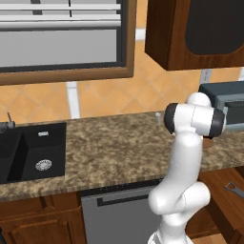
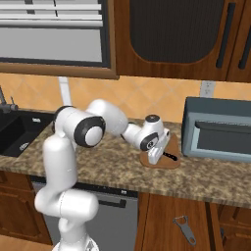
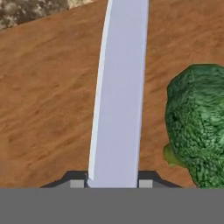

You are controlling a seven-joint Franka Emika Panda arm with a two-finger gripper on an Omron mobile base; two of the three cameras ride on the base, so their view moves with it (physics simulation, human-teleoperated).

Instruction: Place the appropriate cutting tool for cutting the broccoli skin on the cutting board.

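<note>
From the left base view, the white arm is bending over the speckled counter (image 1: 119,147) toward the right, and its elbow is hiding the work area; just a sliver of the cutting board (image 1: 208,142) is peeking out under the dark joint, in front of the grey toaster oven (image 1: 228,105). The black sink (image 1: 33,152) is sitting well apart on the left.

From the right base view, the gripper (image 2: 156,156) is reaching down onto the cutting board (image 2: 169,159), which is lying just left of the toaster oven (image 2: 218,128). A thin dark part is sticking out from the hand toward the right over the wood (too small to name with confidence). A dark grey tool (image 2: 185,229) is lying in the open drawer, below the counter edge.

From the hand view, the cutting tool (image 3: 119,100) is running as a pale blade straight out from between the fingertips (image 3: 77,183), which are pinching its near end. It is hovering close over or resting on the cutting board (image 3: 48,109); I cannot tell which. The broccoli (image 3: 199,122) is sitting just beside the blade.

The risk, as I judge it: if the jaws are opening while the tool is above the wood, it could bounce or roll and knock the floret, and a sideways drift could shove the broccoli toward the board's edge.
</note>
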